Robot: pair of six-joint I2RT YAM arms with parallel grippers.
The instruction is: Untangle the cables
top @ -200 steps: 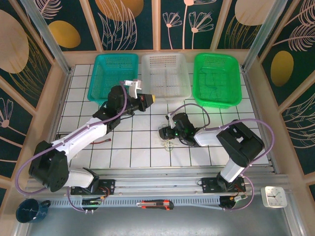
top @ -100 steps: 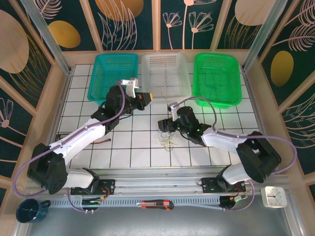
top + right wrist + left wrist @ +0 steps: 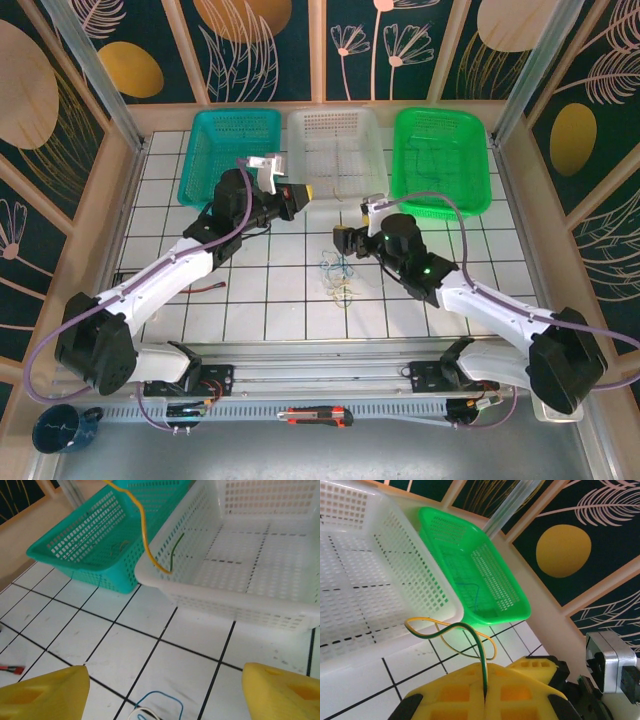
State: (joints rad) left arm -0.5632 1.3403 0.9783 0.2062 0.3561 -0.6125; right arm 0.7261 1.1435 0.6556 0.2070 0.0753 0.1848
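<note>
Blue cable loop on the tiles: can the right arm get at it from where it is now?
Probably yes. The right tool is open and hangs just past the blue cable loop, with bare tile between them, though a whitish cable lies against it.

Right wrist view's bottom edge cuts off the blue cable loop (image 3: pixel 159 693)

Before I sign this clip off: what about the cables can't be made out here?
- Top view: cable pile is too small to tell which cord crosses which.
- Right wrist: blue cable is cut off by the bottom edge, and yellow-green cable by the top edge.
- Left wrist: that cable beyond the shut jaws of the left gripper, which hides it.
</note>
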